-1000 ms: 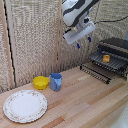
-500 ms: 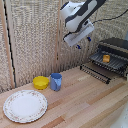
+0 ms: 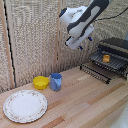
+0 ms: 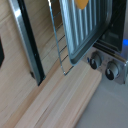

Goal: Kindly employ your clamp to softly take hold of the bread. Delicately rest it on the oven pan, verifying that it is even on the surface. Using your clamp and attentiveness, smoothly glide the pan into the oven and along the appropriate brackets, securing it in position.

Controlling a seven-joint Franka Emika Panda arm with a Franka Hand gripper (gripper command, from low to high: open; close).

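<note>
The clamp [image 3: 84,43] hangs in the air to the exterior view's left of the oven [image 3: 116,46], above the wooden counter. Its two blue-tipped fingers stand apart with nothing between them. The oven's door [image 3: 95,73] is dropped open. The oven pan [image 3: 111,62] juts out of the opening, and the small orange bread [image 3: 106,58] lies on it. In the wrist view, the ribbed grey oven pan [image 4: 85,27] carries the bread [image 4: 81,3] at the picture's edge, with a wire rack [image 4: 61,47] under it. The clamp's fingers just show at the left and right edges there.
A blue cup [image 3: 56,81] and a yellow bowl [image 3: 41,82] stand near the back wall, and a patterned plate [image 3: 25,106] lies at the front of the exterior view's left. Two oven knobs [image 4: 95,60] show beside the pan. A slatted screen backs the counter.
The arm has shifted only slightly in the air beside the oven. The bread stays on the pan, and cup, bowl and plate have not moved.
</note>
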